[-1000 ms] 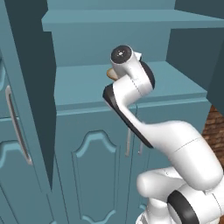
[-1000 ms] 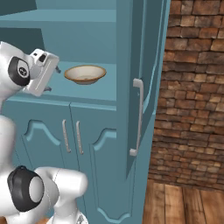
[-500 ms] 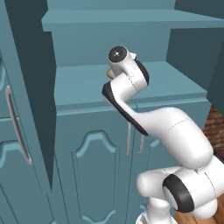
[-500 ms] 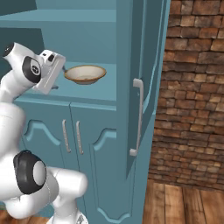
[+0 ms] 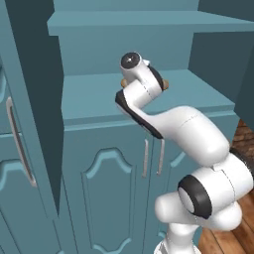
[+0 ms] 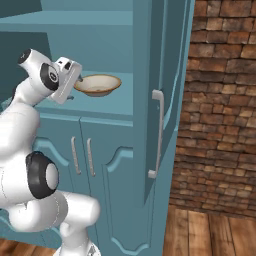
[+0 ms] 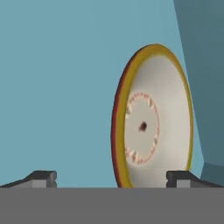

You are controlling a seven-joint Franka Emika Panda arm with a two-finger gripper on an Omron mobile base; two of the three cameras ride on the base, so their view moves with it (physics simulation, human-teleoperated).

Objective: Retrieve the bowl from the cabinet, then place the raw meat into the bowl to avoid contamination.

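The tan bowl point(image 6: 98, 84) with a darker rim stands upright on the open shelf of the teal cabinet point(image 6: 120, 107). My gripper point(image 6: 76, 84) is open and reaches in from the left, level with the bowl and just short of its near rim. In the hand view the picture is rolled, so the bowl point(image 7: 153, 120) looks to be on edge; it sits close ahead, toward the right fingertip point(image 7: 183, 177), with my gripper point(image 7: 113, 180) holding nothing. From the left, my hand covers most of the bowl point(image 5: 165, 85). The raw meat is out of view.
The cabinet's right door point(image 6: 162, 90) stands open toward me, its silver handle point(image 6: 158, 134) at mid height. The left door point(image 5: 27, 109) is open too. Closed lower doors point(image 5: 114, 183) sit under the shelf. A brick wall point(image 6: 222, 100) and wooden floor point(image 6: 210, 230) lie to the right.
My arm has stretched further into the cabinet, and the open hand has moved closer to the bowl. The bowl has stayed where it was.
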